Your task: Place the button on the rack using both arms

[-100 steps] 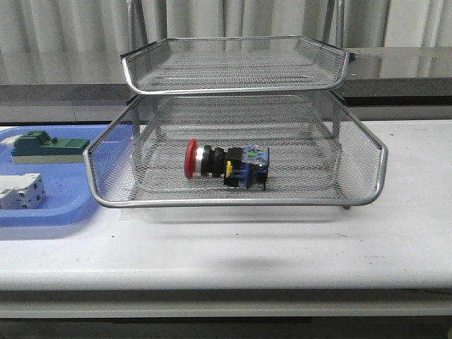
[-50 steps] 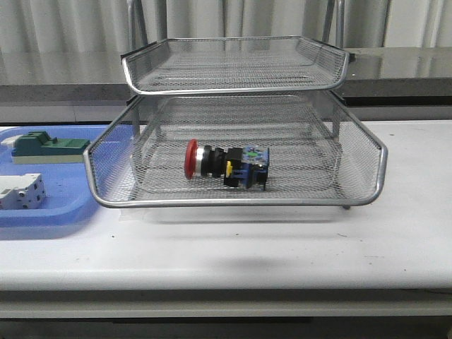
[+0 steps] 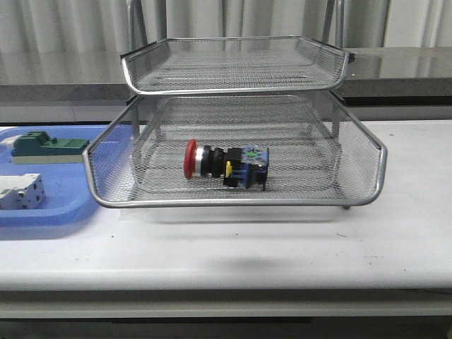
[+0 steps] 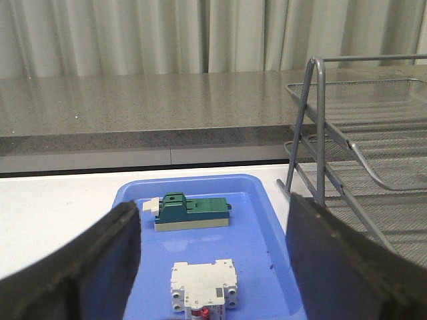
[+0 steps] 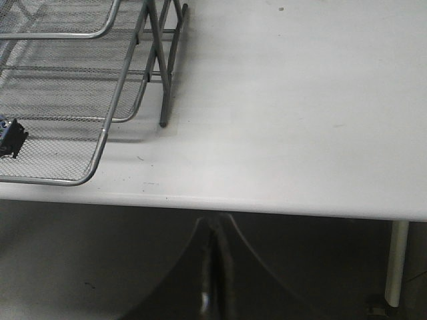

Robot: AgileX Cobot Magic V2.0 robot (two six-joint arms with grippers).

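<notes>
Here the button (image 3: 226,164) lies on its side on the mesh floor of the rack's (image 3: 236,203) lower visible tier, near the middle of that tier and slightly toward its front rim; its red mushroom head points toward the blue tray's side of the rack, the silver collar sits just behind the head, and the black body with blue and yellow bits trails off the other way; nothing touches it but the mesh. Above it, the rack's upper tier holds nothing that can be seen through the wire. The rack stands on the white tabletop (image 3: 395,233), its upright posts rising at the back; just beside the rack, on the side the red head faces, the blue tray (image 3: 42,220) rests on the tabletop, carrying a green block (image 3: 49,147) toward the back and a white block (image 3: 21,191) toward the front, the two apart from each other. In the left wrist view the left gripper (image 4: 213,267) is spread wide, its two dark fingers (image 4: 87,267) well apart with nothing between them; it is held over the blue tray's near end, beside the rack's posts. In the right wrist view the right gripper (image 5: 212,280) has its fingers pressed together, holding nothing; it hangs off the tabletop's front edge, near the rack's corner, where a sliver of the button's black body shows.
</notes>
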